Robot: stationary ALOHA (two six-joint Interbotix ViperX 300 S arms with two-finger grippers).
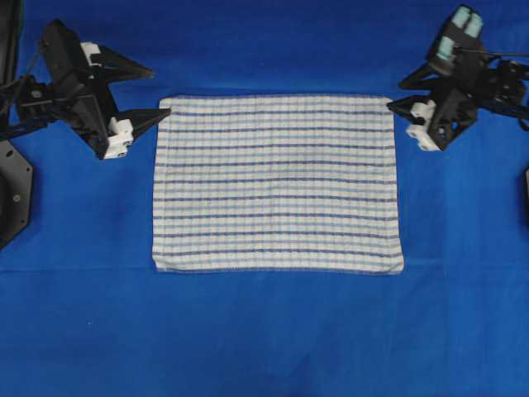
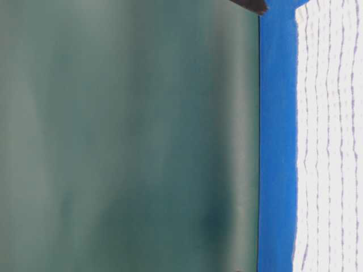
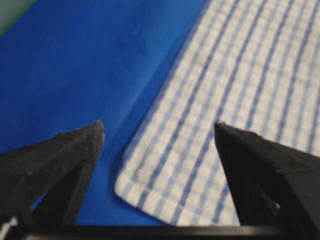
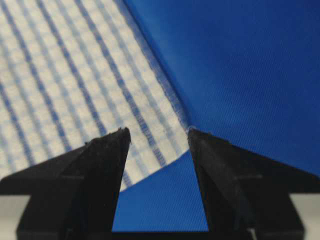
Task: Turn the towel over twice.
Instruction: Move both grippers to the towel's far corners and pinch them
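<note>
Towel (image 1: 277, 184) is lying flat mid-surface, long axis running left to right, stripes parallel to it. Left tool (image 1: 147, 97) is hovering released at the far left corner; right tool (image 1: 400, 93) is hovering released at the far right corner. Neither is gripping cloth. Both arms are sitting about equally near.

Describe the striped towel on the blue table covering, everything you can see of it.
The rectangular white woven towel with dark and light blue stripes and faint check lines lies spread flat, unfolded, on the plain blue table covering. Its edges are hemmed, and the stripes run along its longer side. In the overhead view it sits about mid-table. Nothing holds it: the open left gripper hovers at its far-left corner, the open right gripper at its far-right corner, both appearing just clear of the cloth.
</note>
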